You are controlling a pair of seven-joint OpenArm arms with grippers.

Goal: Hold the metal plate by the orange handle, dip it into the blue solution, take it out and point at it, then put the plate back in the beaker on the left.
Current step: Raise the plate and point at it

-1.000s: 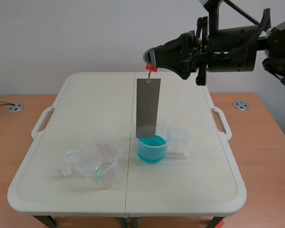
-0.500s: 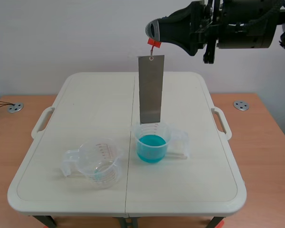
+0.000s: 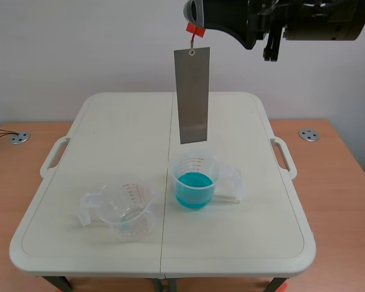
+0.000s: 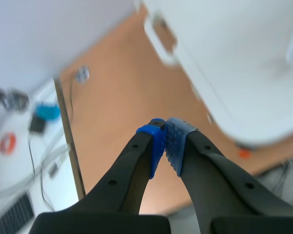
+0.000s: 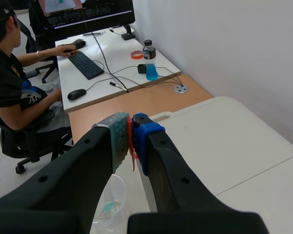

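Over the brown wooden desk (image 4: 117, 97) beside the white folding tabletop (image 3: 109, 128): left gripper (image 4: 165, 141), blue pads pressed together on nothing. Near the front edge, left of the centre seam: clear plastic beaker (image 3: 125, 210). Just right of the seam: clear beaker of blue solution (image 3: 194, 182). Above it, lifted clear: long grey metal plate (image 3: 193, 94), hanging upright from small orange handle (image 3: 195, 28), pinched by right gripper (image 3: 192, 12).

Black right robot arm (image 3: 304, 15) up high across the top, coming in from the right, roughly level, its two-fingered right gripper (image 3: 194, 17) pinching dotted pads (image 5: 118, 134) tight on a thin orange handle tab (image 3: 195, 28), left gripper (image 4: 166, 144) angled downward, blue pads pressed together on nothing
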